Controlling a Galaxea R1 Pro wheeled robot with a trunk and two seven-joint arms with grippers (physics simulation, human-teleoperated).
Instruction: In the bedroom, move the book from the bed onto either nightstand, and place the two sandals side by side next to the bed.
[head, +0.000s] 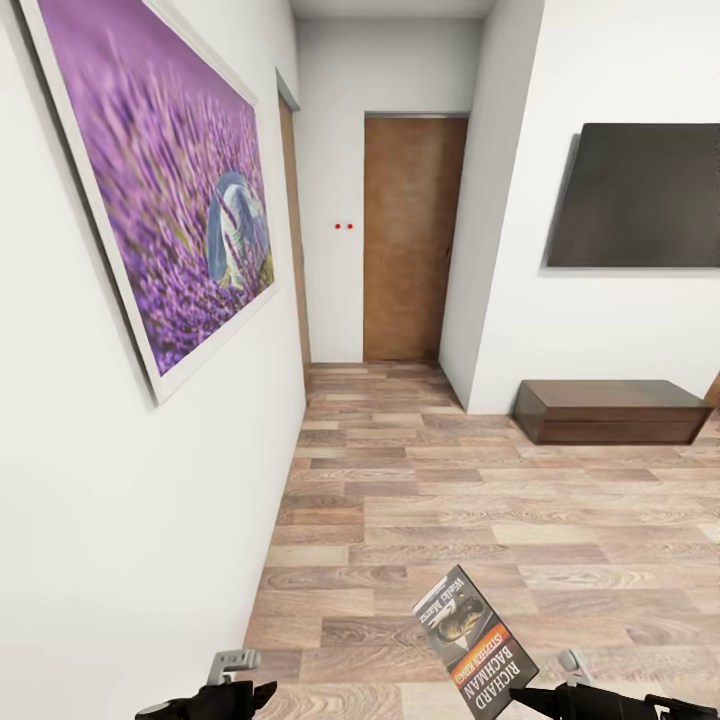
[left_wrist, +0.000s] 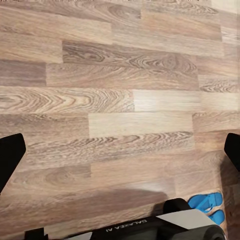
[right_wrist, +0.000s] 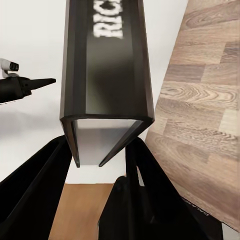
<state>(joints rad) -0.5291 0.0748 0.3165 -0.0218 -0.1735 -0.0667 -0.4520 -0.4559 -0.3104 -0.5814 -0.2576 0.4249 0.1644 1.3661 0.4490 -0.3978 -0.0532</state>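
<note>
the right gripper (right_wrist: 102, 165) is clamped on the thick dark grey book with an orange band and white "richard" lettering (head: 474, 642), its two black fingers (right_wrist: 35, 195) pressed to either cover at the book's lower edge; the book stands tilted up out of that gripper, above the grey-brown wood-plank floor (head: 480, 500). the left gripper (left_wrist: 120, 150) hangs over bare planks with its black fingertips (left_wrist: 10, 155) wide apart and nothing between them. just behind it, near the robot's own body, lie two small flat bright blue sandals (left_wrist: 207, 205) close together on the floor. to the left gripper's outer side runs a white wall bearing a large purple lavender picture (head: 170, 190). well ahead of both grippers stands a brown wooden door (head: 412, 235), and ahead of the right one a low dark brown wooden bench (head: 610, 410) under a black wall screen (head: 640, 195).
</note>
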